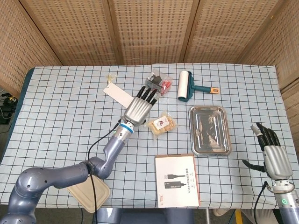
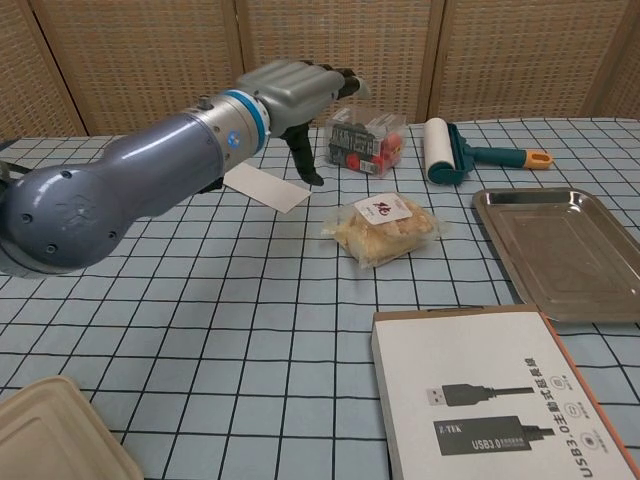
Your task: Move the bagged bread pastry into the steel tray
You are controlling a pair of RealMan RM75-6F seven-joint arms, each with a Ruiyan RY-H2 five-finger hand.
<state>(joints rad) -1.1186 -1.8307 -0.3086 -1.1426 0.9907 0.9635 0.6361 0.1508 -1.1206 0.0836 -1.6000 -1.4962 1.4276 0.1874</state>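
Fingers of my left hand (image 1: 138,108) are spread, holding nothing; the bagged bread pastry (image 1: 161,124) looks light, soft, slippery-wrapped, so I'd pinch its sides gently.

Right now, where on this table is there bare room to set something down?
The steel tray is empty. Bare cloth runs along the table's left side, left of the paper card, and between the bagged bread pastry and the USB cable box. The far middle is crowded: left hand, snack pack, lint roller.
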